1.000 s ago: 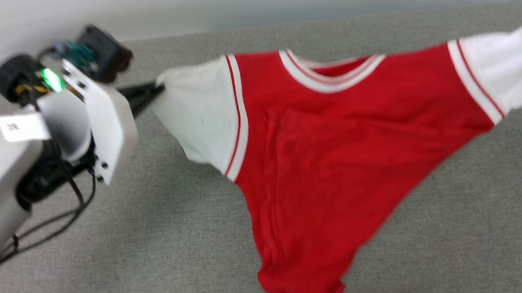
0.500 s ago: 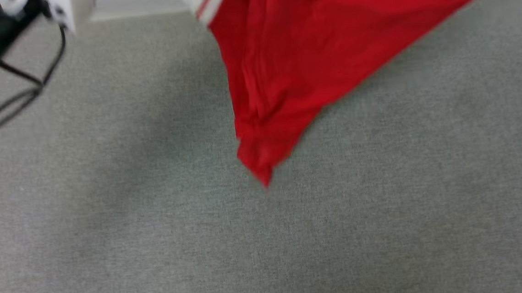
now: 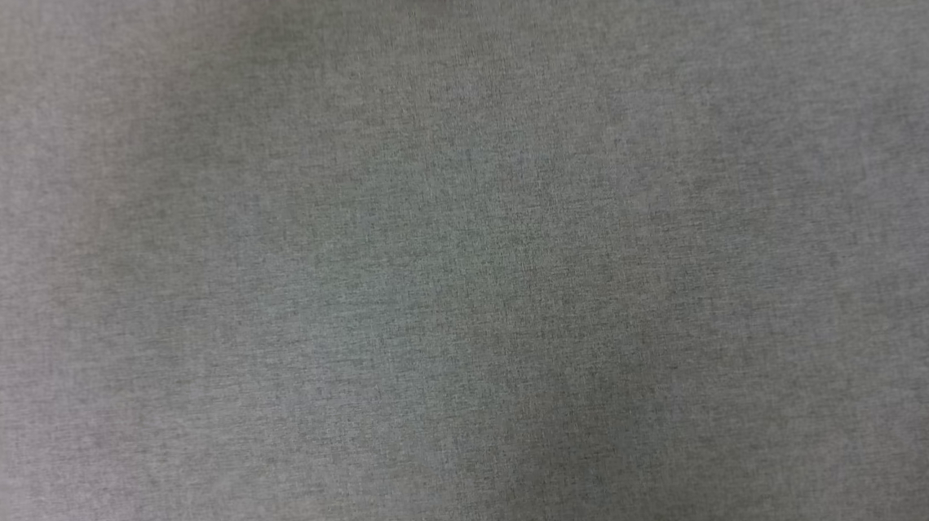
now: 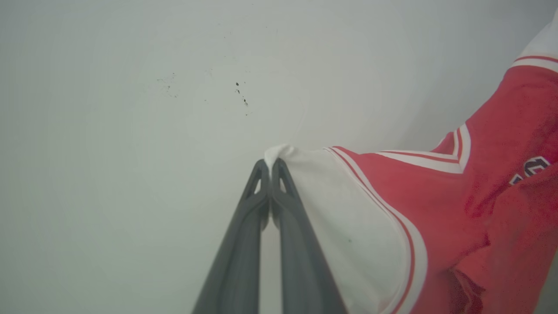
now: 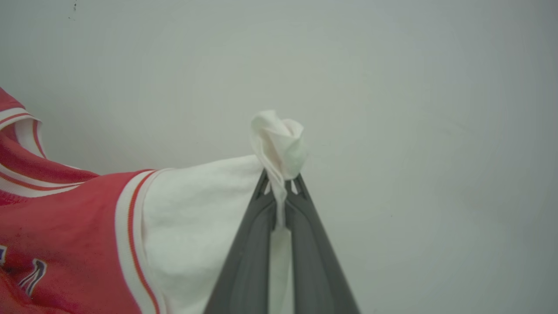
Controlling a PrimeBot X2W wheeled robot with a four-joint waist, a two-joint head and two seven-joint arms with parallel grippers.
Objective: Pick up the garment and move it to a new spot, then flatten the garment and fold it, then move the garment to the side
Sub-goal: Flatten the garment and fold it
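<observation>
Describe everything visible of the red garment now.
The bright red soft-cloth garment, with white short sleeves and red-and-white striped trim, hangs stretched between both grippers. The shut left gripper pinches one sleeve tip; the shut right gripper pinches the other, bunched. Dark, white-edged letters partly show. Its red bottom tip shows over the grey fabric surface.

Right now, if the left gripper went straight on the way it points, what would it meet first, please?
Past the garment's sleeve tip pinched in the left gripper, the line looks free up to a pale speckled surface, probably a wall; distance unclear.
</observation>
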